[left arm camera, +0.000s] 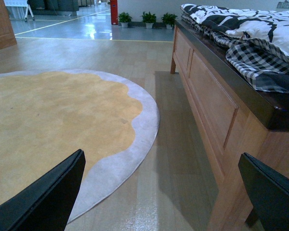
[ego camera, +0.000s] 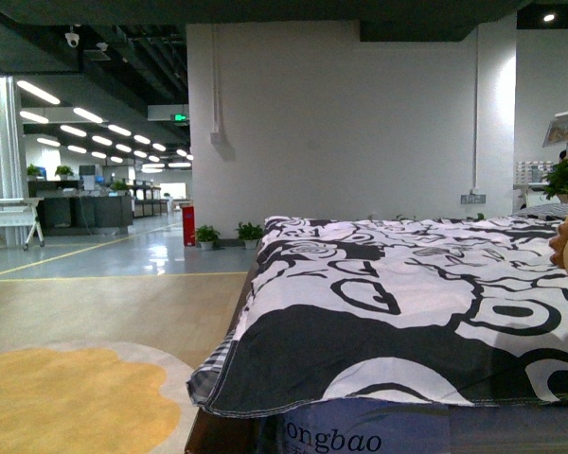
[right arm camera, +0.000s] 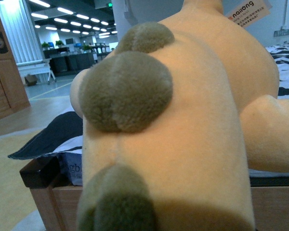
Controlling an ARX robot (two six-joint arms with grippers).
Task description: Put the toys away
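Toy (right arm camera: 183,125) on quilt (ego camera: 407,284) fills view, right pincer unseen — left pincer (left arm camera: 161,159) apart between rug (left arm camera: 53,115), bed (left arm camera: 207,101).

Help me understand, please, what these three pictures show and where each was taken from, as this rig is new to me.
This is a robot with two arms, each ending in a gripper. The front view comes from a camera on its body: a bed under a black-and-white duvet, and a yellow rug on the floor. The other two cameras sit on the wrists. The left gripper shows as two fingers, open, nothing between them, beside the bed. The right wrist view is filled by an orange plush toy at the bed's edge; the right gripper is out of sight, so whether it holds the toy cannot be told.
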